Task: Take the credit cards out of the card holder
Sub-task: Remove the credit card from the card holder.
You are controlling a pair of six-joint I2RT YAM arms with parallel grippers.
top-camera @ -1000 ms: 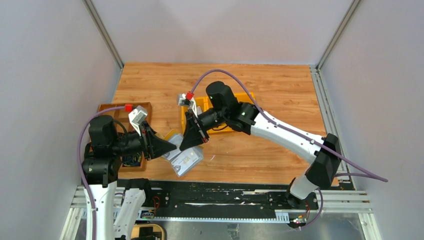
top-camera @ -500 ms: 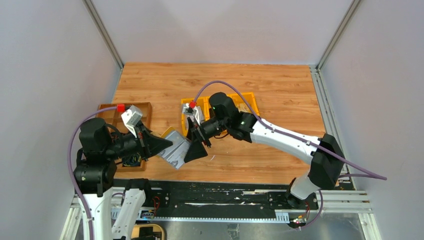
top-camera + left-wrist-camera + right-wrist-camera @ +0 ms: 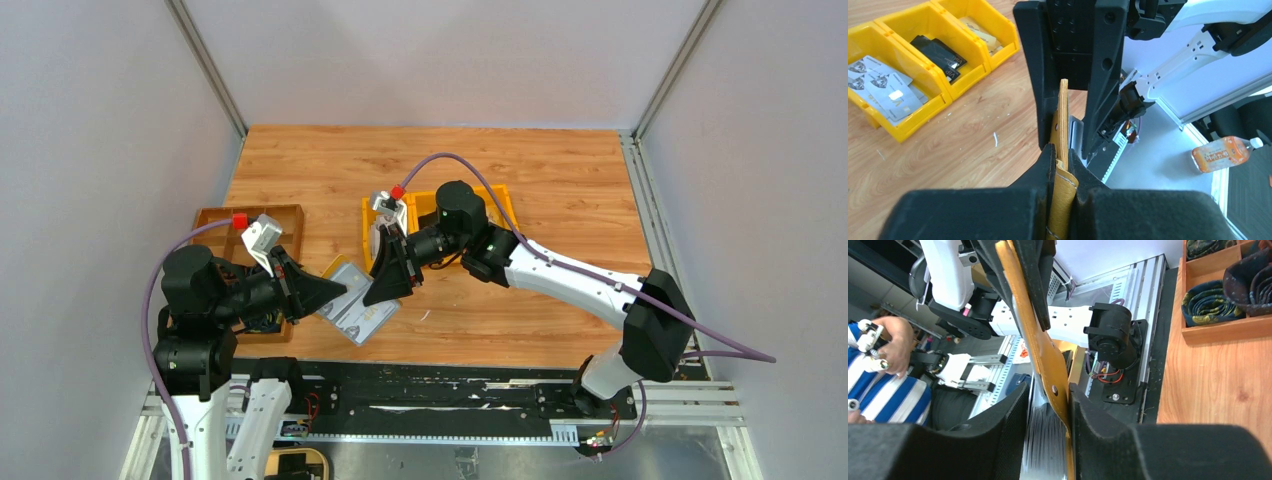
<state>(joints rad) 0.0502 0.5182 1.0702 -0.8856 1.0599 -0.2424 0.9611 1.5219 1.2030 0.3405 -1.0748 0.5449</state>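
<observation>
My left gripper [image 3: 1063,167] is shut tight on the near end of the card holder [image 3: 362,314]. The holder is just to the near-left of the yellow bins [image 3: 908,125]. Its long side points at the right gripper [image 3: 1048,402], whose jaws stand half apart around the far end. I cannot tell if they pinch. The right wrist view shows a grey sheet [image 3: 1039,440] beside the yellow flap. The left wrist view shows only a thin edge.

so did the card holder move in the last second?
Yes, slightly: the card holder shifted left, toward the brown tray, in the top view.
</observation>
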